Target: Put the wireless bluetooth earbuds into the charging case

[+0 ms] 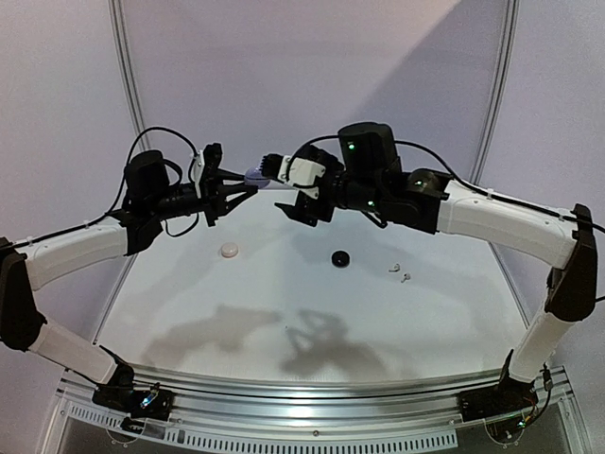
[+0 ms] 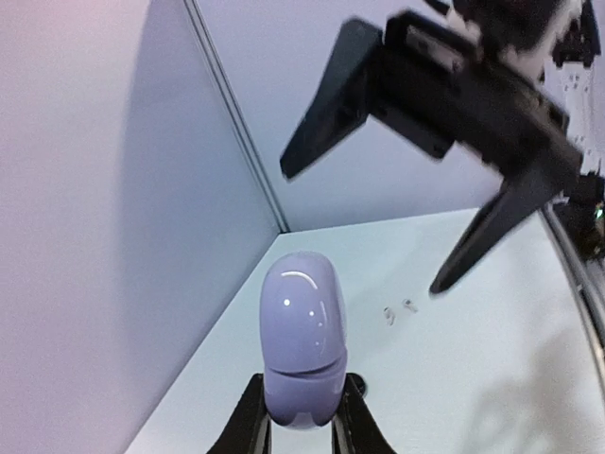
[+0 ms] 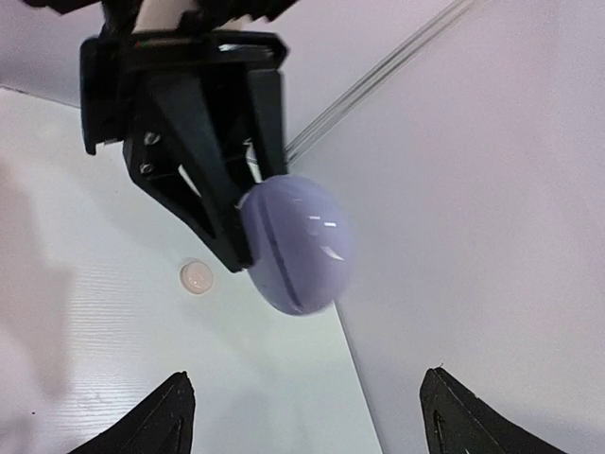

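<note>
A pale lavender charging case (image 2: pixel 302 339) hangs in the air over the middle of the table, lid seam closed, and my left gripper (image 2: pixel 301 421) is shut on its lower end. In the top view the case (image 1: pixel 257 176) sits between the two grippers. My right gripper (image 3: pixel 312 416) stands open just short of the case (image 3: pixel 295 244), nothing between its fingers (image 3: pixel 165 421). Two tiny pale earbuds (image 1: pixel 399 272) lie on the table at the right, also seen as small earbuds (image 2: pixel 398 310) past the case.
A white round case (image 1: pixel 230 250) and a black round case (image 1: pixel 339 257) lie on the white table (image 1: pixel 284 312). The back wall panel (image 2: pixel 113 236) stands close on the left of the held case in the left wrist view.
</note>
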`<state>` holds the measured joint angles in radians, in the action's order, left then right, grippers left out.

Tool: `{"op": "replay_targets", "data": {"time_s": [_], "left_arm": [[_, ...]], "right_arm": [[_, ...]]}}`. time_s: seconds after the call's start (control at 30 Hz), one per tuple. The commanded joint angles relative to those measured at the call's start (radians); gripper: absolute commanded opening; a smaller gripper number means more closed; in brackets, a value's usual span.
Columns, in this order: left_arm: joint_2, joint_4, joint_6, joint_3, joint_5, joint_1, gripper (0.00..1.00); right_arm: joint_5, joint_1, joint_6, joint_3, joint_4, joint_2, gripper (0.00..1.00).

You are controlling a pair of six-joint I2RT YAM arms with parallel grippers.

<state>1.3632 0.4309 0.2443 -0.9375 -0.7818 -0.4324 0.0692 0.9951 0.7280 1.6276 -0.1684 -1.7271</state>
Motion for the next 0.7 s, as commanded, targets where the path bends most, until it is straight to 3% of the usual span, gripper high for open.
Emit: {"op": "replay_targets", "data": {"time_s": [0.0,0.13,0.27,0.67], "left_arm": [[0.021,-0.080,0.305,0.036,0.131,-0.010,0.00],[0.061,-0.138,0.476,0.080,0.239,-0.011,0.00],[0.127,-0.123,0.712,0.141,0.502,0.023,0.00],[0.340,-0.022,1.035,0.199,0.722,0.365,0.00]], "right_arm": [[-0.049,-0.027,-0.167,-0.038,-0.046,0.070,0.84],[-0.025,-0.044,-0.229,-0.093,-0.017,0.086,0.85],[0.017,-0.050,-0.238,-0.123,-0.008,0.087,0.85],[0.027,-0.061,-0.259,-0.174,0.056,0.092,0.86]]}}
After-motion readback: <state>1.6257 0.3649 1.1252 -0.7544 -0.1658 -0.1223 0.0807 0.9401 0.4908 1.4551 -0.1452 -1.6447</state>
